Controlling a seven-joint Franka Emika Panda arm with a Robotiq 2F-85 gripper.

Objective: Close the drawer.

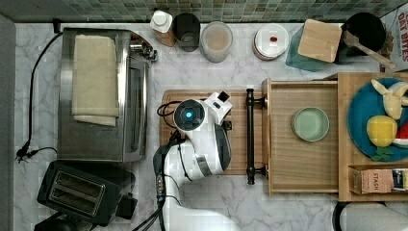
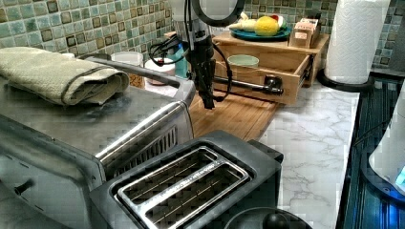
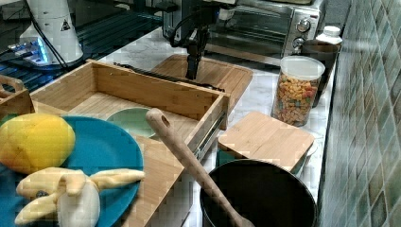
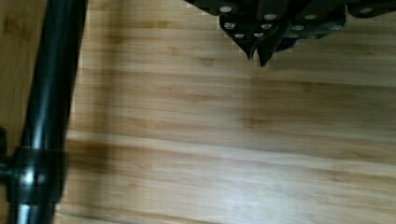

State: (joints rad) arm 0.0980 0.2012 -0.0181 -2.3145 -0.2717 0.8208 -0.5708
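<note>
A white marble tabletop [image 1: 211, 192] carries kitchen items. At the top view's left sits a steel toaster oven [image 1: 103, 94] with a folded towel [image 1: 95, 79] on its roof, and below it a black toaster [image 1: 79, 192]. At the top view's right, the drawer [image 1: 303, 159], a wide shallow bamboo box, stands pulled fully out of its wooden cabinet [image 1: 373, 178]. A blue plate of toy fruit [image 1: 363, 120] rests on the cabinet's top. A pale green bowl [image 1: 310, 124] lies inside the drawer. The drawer's long dark bar handle [image 1: 250, 137] faces a wooden cutting board [image 1: 238, 154] that lies flat on the tabletop between drawer and oven.

The white robot arm [image 1: 202, 144] reaches over that board. Its gripper [image 2: 208, 102] points straight down, hanging just above the board and near the handle without touching it. In the wrist view the fingers [image 4: 252, 49] appear pressed together with nothing between them, though they sit at the edge of the view.
</note>
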